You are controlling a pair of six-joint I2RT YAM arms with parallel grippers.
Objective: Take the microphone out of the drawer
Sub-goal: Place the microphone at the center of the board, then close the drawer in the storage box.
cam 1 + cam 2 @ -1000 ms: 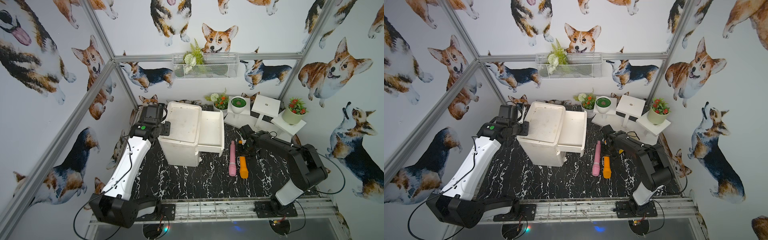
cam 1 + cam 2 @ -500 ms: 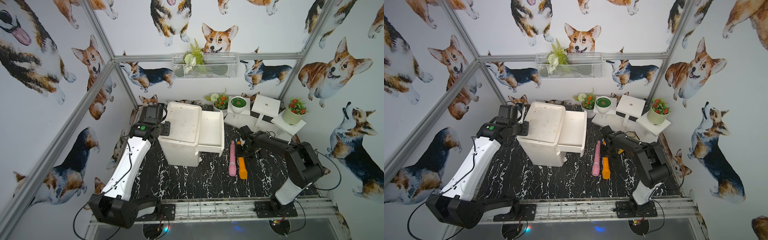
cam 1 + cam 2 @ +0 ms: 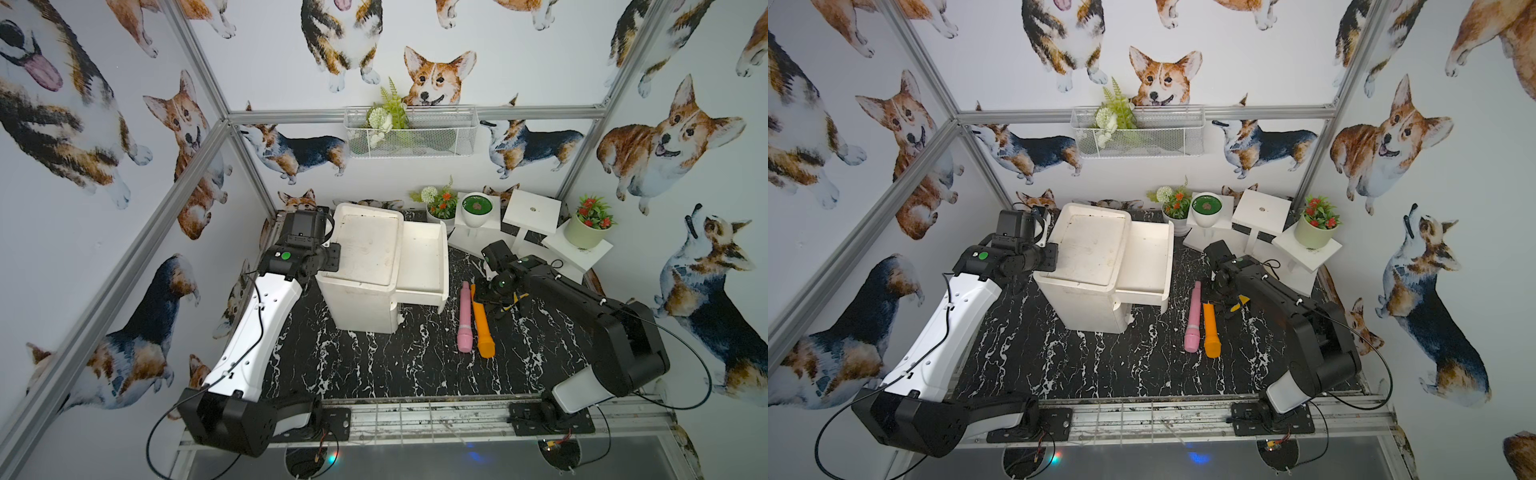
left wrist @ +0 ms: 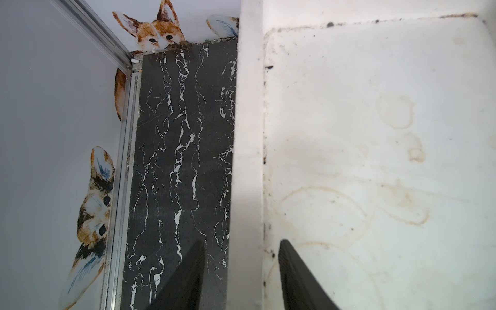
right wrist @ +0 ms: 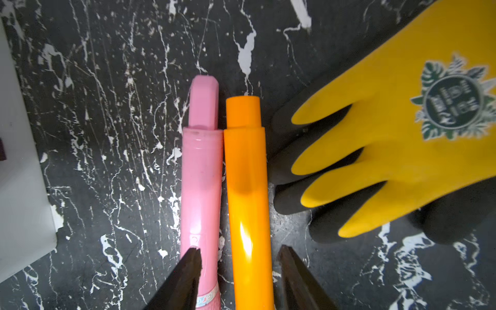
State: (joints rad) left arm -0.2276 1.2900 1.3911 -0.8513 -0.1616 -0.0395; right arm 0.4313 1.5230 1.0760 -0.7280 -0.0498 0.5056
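An orange microphone (image 5: 247, 188) and a pink microphone (image 5: 201, 174) lie side by side on the black marble table, right of the white drawer (image 3: 424, 257), in both top views (image 3: 482, 328) (image 3: 1209, 330). The drawer stands pulled out of the white cabinet (image 3: 365, 257) and looks empty. My right gripper (image 5: 239, 255) hovers low over the handles, open. One finger is over the pink microphone (image 3: 464, 320), the other beside the orange one. My left gripper (image 4: 241, 244) sits open astride the cabinet's left rim (image 4: 247, 134), with gaps on both sides.
A yellow and black glove (image 5: 402, 134) lies just right of the orange microphone, under my right wrist. White stands with potted plants (image 3: 586, 228) fill the back right corner. A wire basket (image 3: 411, 133) hangs on the back wall. The cage frame (image 4: 126, 161) runs close to my left gripper.
My right gripper's jaws have widened around the orange microphone, which stays lying on the table. The pink microphone, the drawer and my left arm have not moved.
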